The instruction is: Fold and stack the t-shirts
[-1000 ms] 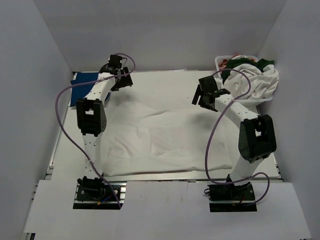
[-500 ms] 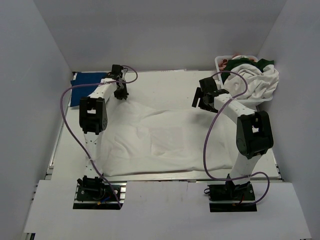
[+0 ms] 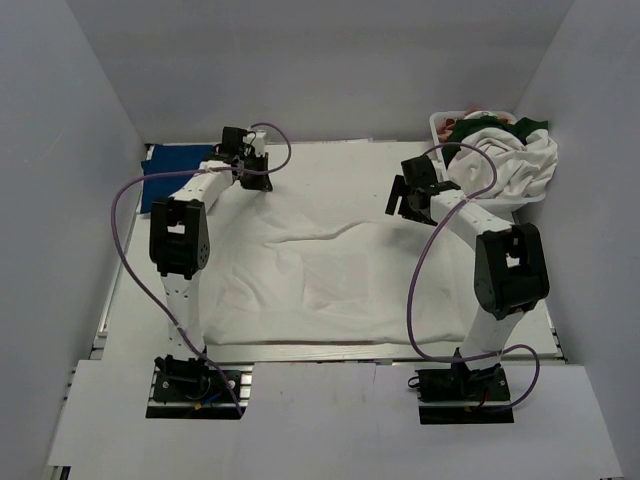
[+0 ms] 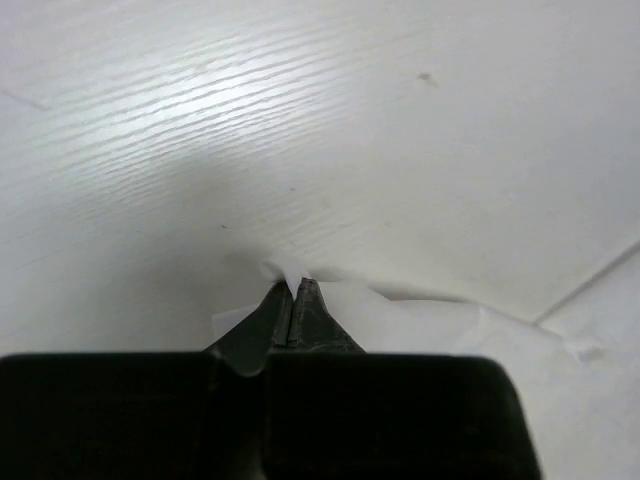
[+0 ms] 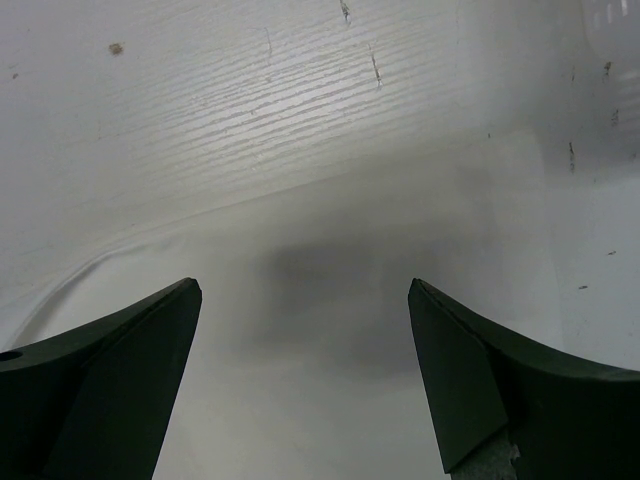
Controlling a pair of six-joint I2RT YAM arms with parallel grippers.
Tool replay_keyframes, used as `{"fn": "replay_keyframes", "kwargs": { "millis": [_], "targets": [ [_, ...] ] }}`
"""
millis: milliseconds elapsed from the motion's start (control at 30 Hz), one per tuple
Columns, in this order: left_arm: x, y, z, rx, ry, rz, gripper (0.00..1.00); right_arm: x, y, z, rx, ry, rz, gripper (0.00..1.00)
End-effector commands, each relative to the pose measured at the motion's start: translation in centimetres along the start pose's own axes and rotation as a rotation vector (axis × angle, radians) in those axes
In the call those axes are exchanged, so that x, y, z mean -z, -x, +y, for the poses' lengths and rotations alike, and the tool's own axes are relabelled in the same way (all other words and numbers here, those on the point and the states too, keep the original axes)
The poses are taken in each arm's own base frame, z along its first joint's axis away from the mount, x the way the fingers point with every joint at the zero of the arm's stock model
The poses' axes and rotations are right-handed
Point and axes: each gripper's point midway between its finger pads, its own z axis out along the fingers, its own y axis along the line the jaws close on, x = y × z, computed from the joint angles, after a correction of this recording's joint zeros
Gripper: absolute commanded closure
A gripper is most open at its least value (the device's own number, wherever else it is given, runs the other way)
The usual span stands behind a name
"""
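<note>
Counted one large white cloth t-shirt [image 3: 320, 280] spread flat, long axis running from left gripper [image 4: 297, 290] to right gripper [image 5: 305, 290]; one folded royal-blue tee [image 3: 165, 175] outside the left jaws. Found one white lattice plastic basket [image 3: 438, 122] behind the right jaws, heaped with white and dark-green tees [image 3: 505, 160]. Saw left jaws clamped on the white hem, right jaws wide apart.

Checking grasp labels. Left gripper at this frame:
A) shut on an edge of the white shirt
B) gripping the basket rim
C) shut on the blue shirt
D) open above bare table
A: in the left wrist view the left gripper has its jaws pressed together, with a small tab of the white shirt pinched at the tips.
</note>
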Motion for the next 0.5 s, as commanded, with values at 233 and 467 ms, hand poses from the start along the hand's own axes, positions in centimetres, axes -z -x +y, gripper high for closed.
{"fn": "replay_keyframes", "kwargs": {
  "millis": [233, 467],
  "targets": [
    [11.4, 4.1, -10.0, -0.349, -0.366, -0.326, 1.00, 1.9, 1.2, -0.2, 0.012, 0.033, -0.071, 0.10],
    [12.5, -5.8, -16.5, -0.324, -0.509, -0.171, 1.00, 2.1, 0.4, -0.1, 0.007, 0.054, -0.058, 0.10]
  ]
}}
